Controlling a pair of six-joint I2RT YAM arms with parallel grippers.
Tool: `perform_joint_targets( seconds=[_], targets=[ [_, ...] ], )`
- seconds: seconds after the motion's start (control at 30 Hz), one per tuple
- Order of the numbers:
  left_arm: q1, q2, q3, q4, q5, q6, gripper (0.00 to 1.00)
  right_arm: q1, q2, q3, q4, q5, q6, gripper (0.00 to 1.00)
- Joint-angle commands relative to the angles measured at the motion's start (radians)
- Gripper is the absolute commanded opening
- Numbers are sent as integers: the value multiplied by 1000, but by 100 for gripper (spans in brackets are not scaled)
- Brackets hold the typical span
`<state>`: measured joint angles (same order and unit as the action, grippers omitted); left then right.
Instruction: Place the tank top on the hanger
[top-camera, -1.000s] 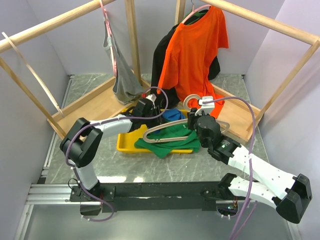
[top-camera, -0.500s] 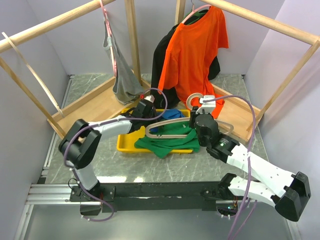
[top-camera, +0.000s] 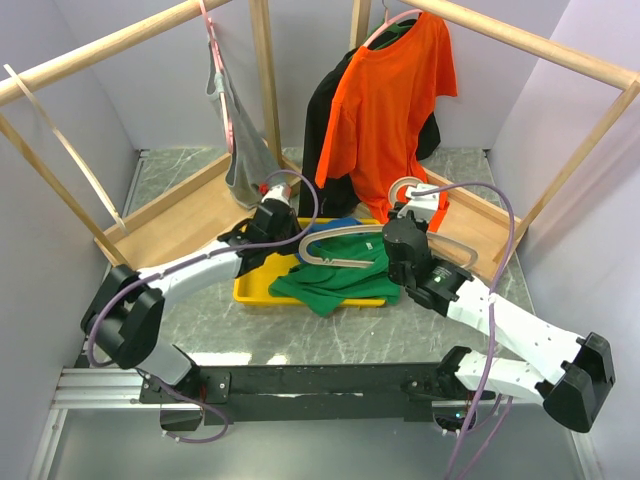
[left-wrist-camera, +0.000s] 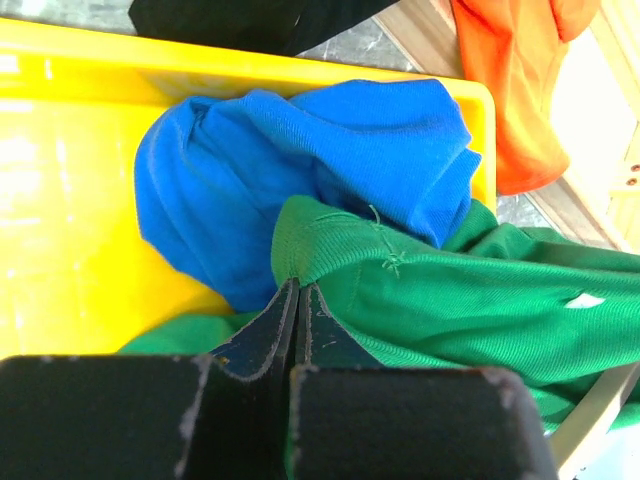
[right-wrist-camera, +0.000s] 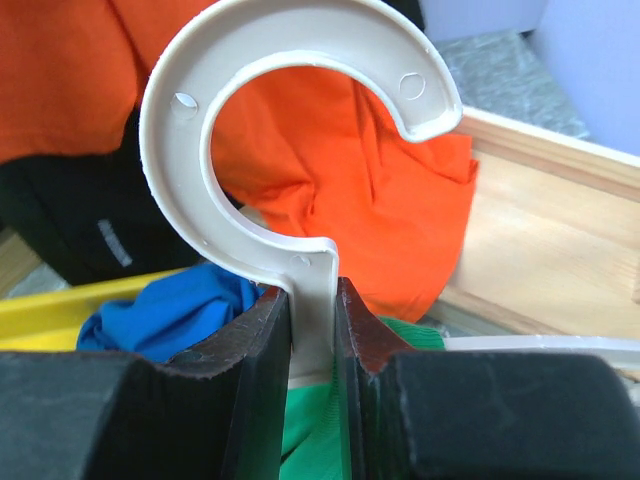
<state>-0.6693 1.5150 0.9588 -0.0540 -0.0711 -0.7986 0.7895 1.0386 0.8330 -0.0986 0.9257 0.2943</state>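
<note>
The tray (top-camera: 250, 288) lies beneath both claws. The top (top-camera: 335, 285) is heaped in it under the right claw and spills over the near rim. A blue garment (left-wrist-camera: 300, 160) is bunched just beyond the left claw's tips.

The hanger (right-wrist-camera: 172, 150) is gripped at its neck by the right claw (right-wrist-camera: 313, 310), whose fingers are pressed flat against it just below the hook. One arm reaches out sideways over the top. The left claw (left-wrist-camera: 298, 305) is closed to a sliver on a folded edge of the top.

The step in hand appears to be feeding a hanger arm into an opening of the top. For this the pinched edge would best be raised and drawn away from the right claw, so that the opening is held wide. The hanger should be kept level and its tip steered inside. The blue garment should not be dragged along.

Whether one layer or two is pinched cannot be told, nor which opening the edge belongs to. The hanger's arms are cut off in the right wrist view. From above it is hard to make out whether an end has already entered the fabric.
</note>
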Motion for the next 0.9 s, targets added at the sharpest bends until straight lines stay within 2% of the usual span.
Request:
perform_joint_targets(
  seconds=[0.0, 0.13, 0.57, 0.87],
  targets=[
    [-1, -87, -17, -26, -29, 4, 1, -6, 12, 75, -6, 162, -1, 0],
    [0, -139, -23, -50, -36, 7, 1, -7, 31, 97, -12, 194, -6, 0],
    [-3, -222, -37, -81, -30, 9, 1, -6, 32, 94, 95, 167, -56, 0],
    [-3, -219, 116, -151, -61, 58, 1, 14, 8, 61, 149, 136, -80, 0]
  ],
)
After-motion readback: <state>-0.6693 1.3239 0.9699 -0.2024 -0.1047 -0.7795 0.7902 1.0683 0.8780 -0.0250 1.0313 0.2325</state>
